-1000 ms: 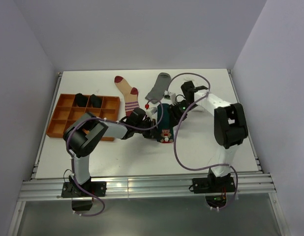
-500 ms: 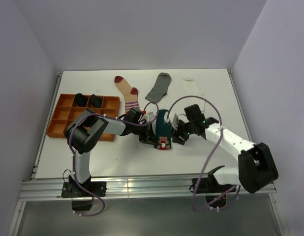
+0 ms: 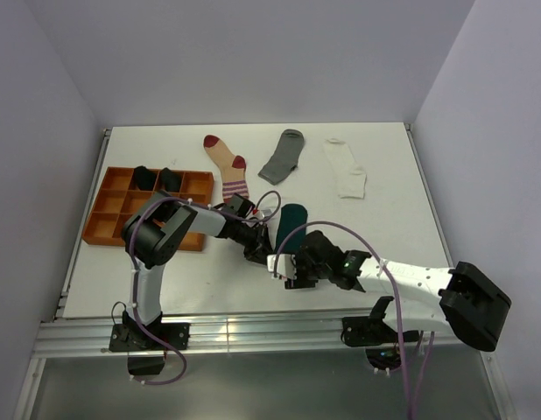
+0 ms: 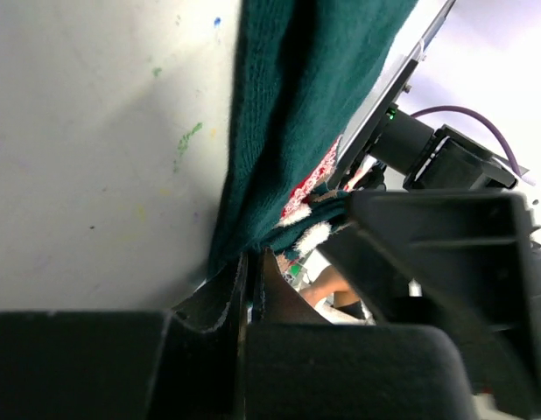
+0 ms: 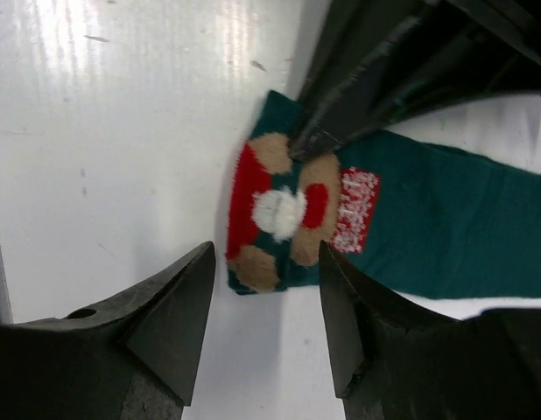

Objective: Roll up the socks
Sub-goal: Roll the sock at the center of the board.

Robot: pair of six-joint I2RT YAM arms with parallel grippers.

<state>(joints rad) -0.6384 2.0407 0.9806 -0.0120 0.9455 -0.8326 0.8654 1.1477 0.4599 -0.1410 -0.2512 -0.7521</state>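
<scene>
The dark teal sock (image 3: 292, 220) lies flat mid-table, its Christmas figure (image 5: 279, 210) at the cuff end nearest me. My left gripper (image 3: 257, 249) comes in from the left, shut on the edge of the teal sock's cuff (image 4: 253, 236); its fingertips (image 5: 310, 140) rest by the figure. My right gripper (image 5: 266, 255) hangs open over the cuff end, one finger on either side of it, holding nothing. At the back lie the beige red-striped sock (image 3: 227, 166), the grey sock (image 3: 282, 157) and the white sock (image 3: 345, 166). Two black socks (image 3: 157, 178) sit in the tray.
The orange compartment tray (image 3: 95, 206) stands at the left, beside the left arm's elbow. The right arm stretches low along the table's near edge. Purple cables loop above both arms. White walls close in the table on three sides.
The right arm has swung from the middle of the table to the near side, and its open gripper now sits at the teal sock's cuff. The white sock is uncovered. The left gripper stayed shut.
</scene>
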